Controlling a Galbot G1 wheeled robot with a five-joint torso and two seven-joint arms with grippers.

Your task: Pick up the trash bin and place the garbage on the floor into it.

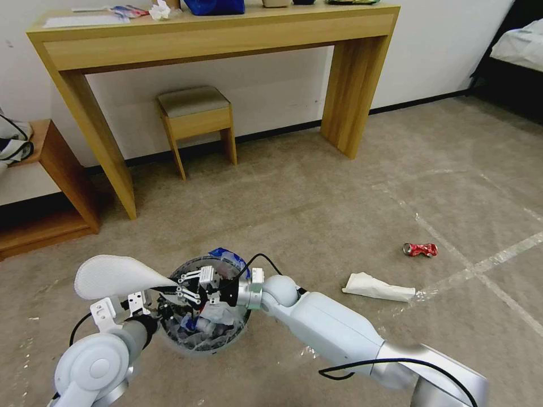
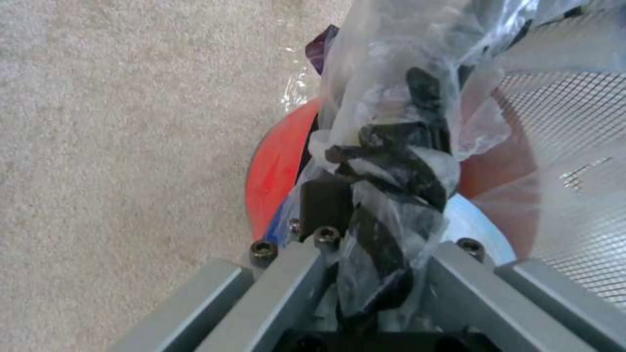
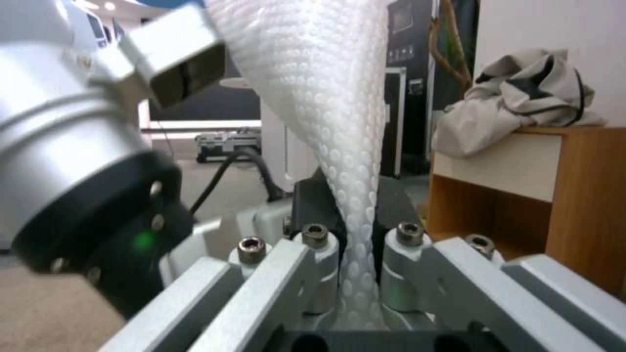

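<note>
Beige floor (image 1: 317,203): open carpet ahead of me, bounded by a desk (image 1: 215,34) and stool (image 1: 195,116).
Bin (image 1: 226,333): just before me, my left gripper (image 1: 148,310) pinching its bag (image 2: 391,161) at the rim.
Slipper (image 1: 113,275): clamped in my right gripper (image 1: 184,288), over the bin.
Tissue (image 1: 376,287), can (image 1: 419,249): right, on open floor.

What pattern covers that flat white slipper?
Small raised dots all over the flat white slipper; right wrist view shows it best.
</note>
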